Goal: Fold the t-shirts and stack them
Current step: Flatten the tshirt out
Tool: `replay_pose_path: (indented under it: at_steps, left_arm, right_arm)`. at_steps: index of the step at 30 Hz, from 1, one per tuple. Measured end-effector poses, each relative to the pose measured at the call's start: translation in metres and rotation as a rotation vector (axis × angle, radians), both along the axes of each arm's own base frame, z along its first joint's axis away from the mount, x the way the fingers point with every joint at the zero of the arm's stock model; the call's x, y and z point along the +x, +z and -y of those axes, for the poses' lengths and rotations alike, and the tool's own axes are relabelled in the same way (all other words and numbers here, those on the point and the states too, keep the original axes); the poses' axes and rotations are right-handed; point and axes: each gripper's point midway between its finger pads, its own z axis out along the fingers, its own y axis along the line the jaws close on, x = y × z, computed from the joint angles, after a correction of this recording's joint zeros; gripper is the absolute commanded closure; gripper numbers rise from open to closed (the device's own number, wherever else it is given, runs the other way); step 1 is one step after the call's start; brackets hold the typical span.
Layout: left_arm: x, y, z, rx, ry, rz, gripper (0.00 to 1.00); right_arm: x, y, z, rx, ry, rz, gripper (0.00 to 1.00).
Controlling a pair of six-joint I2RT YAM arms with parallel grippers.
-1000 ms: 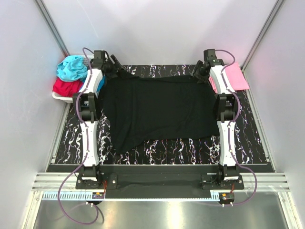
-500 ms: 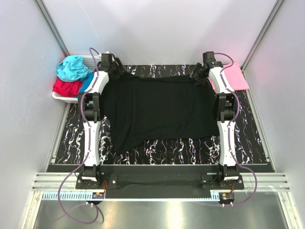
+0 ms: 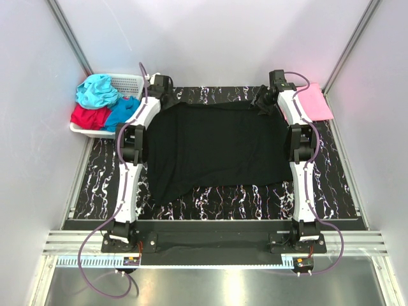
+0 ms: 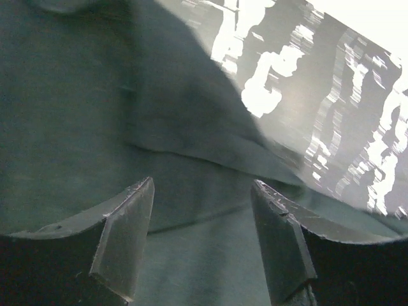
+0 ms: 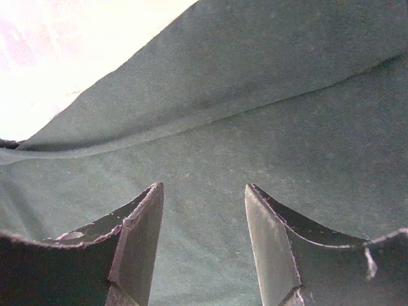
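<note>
A large black t-shirt (image 3: 213, 146) lies spread flat on the marbled table. My left gripper (image 3: 171, 97) hovers over its far left corner, jaws apart with only dark cloth (image 4: 95, 127) beneath them (image 4: 203, 191). Over the far right corner is my right gripper (image 3: 262, 102), also open, with a seam of the shirt (image 5: 255, 115) running just ahead of its fingertips (image 5: 203, 191). A folded pink t-shirt (image 3: 315, 102) rests at the far right. Teal (image 3: 95, 90), red (image 3: 88, 116) and blue (image 3: 122, 111) t-shirts are piled at the far left.
A white lattice basket (image 3: 131, 83) holds the coloured pile at the far left corner. Grey walls close in the table on three sides. Bare marbled table (image 3: 255, 194) shows in front of the black shirt and along both sides.
My left gripper has swung right from beside the basket onto the black shirt's far left corner, uncovering the basket and blue shirt. My right gripper shifted slightly left.
</note>
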Motion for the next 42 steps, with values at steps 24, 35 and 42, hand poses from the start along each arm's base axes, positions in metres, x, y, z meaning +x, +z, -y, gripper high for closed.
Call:
replay_pose_path:
  at_steps: [24,35,42]
  left_arm:
    - [0.026,0.027,-0.027,-0.026,0.204,0.123,0.35]
    - [0.021,0.009,-0.034,-0.027,0.245,0.095,0.31]
    - [0.018,-0.005,-0.031,-0.119,0.285,0.073,0.31]
  right_arm:
    - [-0.003,0.001,-0.005,0.007,0.058,0.006,0.39]
    - [-0.006,0.001,-0.006,0.008,0.075,-0.002,0.39]
    - [-0.007,0.006,-0.012,0.042,0.097,0.002,0.39]
